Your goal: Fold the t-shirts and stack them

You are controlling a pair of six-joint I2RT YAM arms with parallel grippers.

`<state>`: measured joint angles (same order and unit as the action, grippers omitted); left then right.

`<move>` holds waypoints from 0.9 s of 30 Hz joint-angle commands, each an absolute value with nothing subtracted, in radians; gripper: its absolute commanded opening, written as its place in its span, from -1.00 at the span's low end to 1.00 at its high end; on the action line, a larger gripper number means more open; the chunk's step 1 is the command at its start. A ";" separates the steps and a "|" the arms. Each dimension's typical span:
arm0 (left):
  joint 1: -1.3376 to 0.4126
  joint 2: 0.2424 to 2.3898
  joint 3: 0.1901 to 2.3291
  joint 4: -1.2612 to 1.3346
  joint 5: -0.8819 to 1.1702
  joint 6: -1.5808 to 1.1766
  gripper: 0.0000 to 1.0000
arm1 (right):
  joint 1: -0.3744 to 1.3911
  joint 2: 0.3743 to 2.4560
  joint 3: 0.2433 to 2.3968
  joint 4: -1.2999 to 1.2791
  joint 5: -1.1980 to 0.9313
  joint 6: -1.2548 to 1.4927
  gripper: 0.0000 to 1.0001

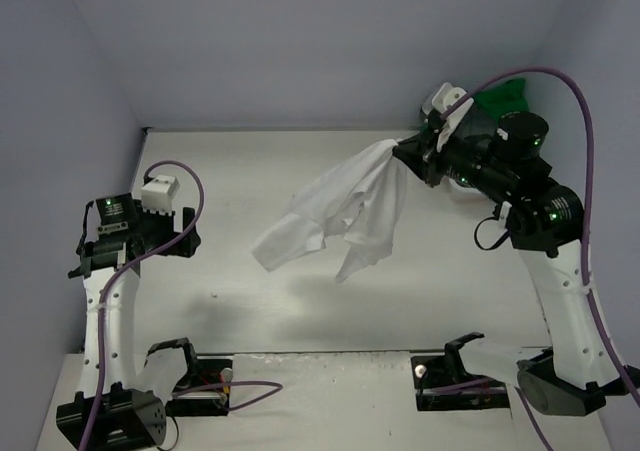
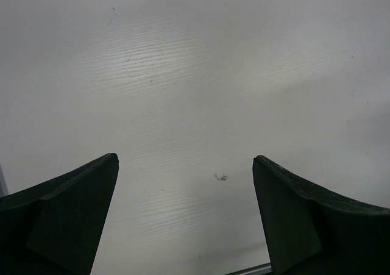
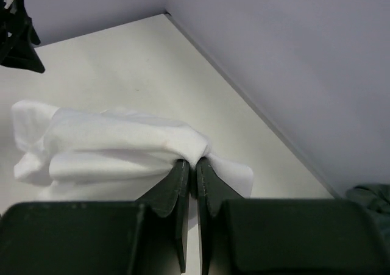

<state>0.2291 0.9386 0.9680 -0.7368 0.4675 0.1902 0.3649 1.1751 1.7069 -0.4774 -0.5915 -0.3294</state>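
Observation:
A white t-shirt hangs in the air over the middle of the table, pinched at one end by my right gripper, which is shut on it. In the right wrist view the white t-shirt bunches out from between the closed fingertips of that gripper. A bright green t-shirt shows at the back right behind the right arm, and a dark grey-olive cloth lies at that view's right edge. My left gripper stands open and empty over bare table at the left, its fingers wide apart.
A white plastic part shows at the back right corner next to the green shirt. Walls close the table at the back and at both sides. The arm bases and cables sit along the near edge.

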 commanded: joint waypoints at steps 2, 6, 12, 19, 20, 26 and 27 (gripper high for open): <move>0.239 0.937 0.976 -0.722 0.483 0.199 0.71 | 0.367 1.242 1.545 -0.410 -0.661 -0.321 -1.00; 0.247 0.937 0.977 -0.727 0.492 0.202 0.71 | 0.383 1.438 1.375 -0.373 -0.583 -0.362 -0.10; 0.255 0.939 0.979 -0.735 0.506 0.204 0.71 | 0.383 1.585 1.249 -0.235 -0.307 -0.373 0.31; 0.255 0.943 0.985 -0.747 0.529 0.213 0.71 | 0.385 1.525 1.253 -0.236 -0.221 -0.313 0.29; 0.255 0.942 0.985 -0.750 0.534 0.215 0.71 | 0.388 1.508 1.250 -0.242 -0.227 -0.313 0.29; 0.253 0.930 1.015 -0.810 0.717 0.244 0.71 | 0.402 1.338 1.235 -0.380 -0.305 -0.353 0.18; 0.249 0.936 1.023 -0.834 0.759 0.261 0.70 | 0.403 1.327 1.233 -0.394 -0.308 -0.360 0.15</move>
<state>0.2497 0.9421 0.9688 -0.7918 0.6003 0.2138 0.3889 1.4010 1.1999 -0.3298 -0.2741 -0.3412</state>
